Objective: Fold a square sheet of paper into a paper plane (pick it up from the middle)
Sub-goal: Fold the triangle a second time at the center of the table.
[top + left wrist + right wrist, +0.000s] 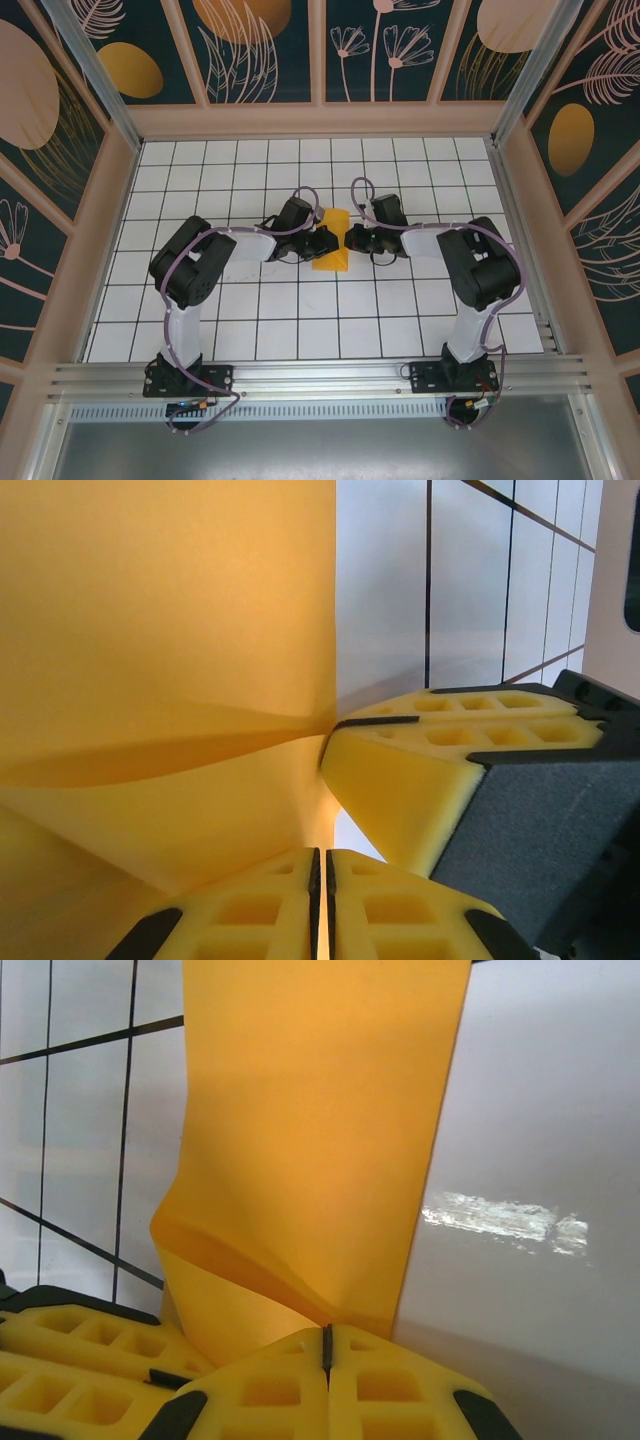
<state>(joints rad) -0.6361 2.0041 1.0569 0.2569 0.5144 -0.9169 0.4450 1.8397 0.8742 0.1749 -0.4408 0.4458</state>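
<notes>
Top external: grips the folded square sheet of paper [332,260] from left with left gripper [321,241], from right with right gripper [351,240], left part open, right pinched shut; lies lengthwise near-to-far between

Robot lab test cell. White grid-lined tabletop [300,330] beneath left claw [325,241] and right claw [352,240]; dark teal wall panels with painted plants and ovals [265,50] beyond claws; grey aluminium mounting rail [320,378] behind claws.
</notes>
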